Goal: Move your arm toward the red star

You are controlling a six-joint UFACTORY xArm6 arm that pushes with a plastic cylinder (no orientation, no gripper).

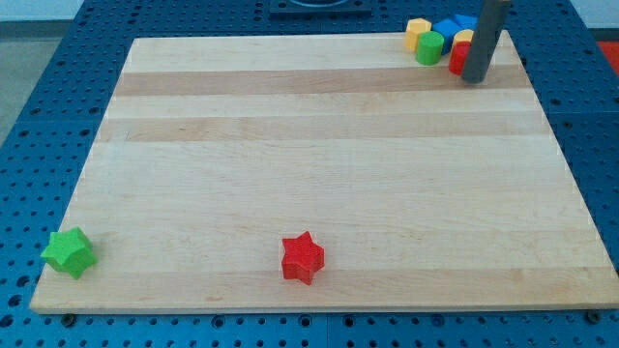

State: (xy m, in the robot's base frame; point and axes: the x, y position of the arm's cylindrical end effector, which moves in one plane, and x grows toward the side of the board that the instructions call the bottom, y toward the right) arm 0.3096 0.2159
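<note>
The red star (303, 258) lies on the wooden board (319, 174) near the view's bottom edge, a little left of centre. My tip (474, 78) is at the view's top right, far from the red star. It stands against a red block (458, 57) in a cluster of blocks at that corner. The rod hides part of that cluster.
The top-right cluster also holds a green cylinder (429, 47), a yellow block (418, 31), a blue block (451, 25) and a second yellow piece (464, 37). A green star (69, 252) sits at the board's bottom-left corner. Blue perforated table surrounds the board.
</note>
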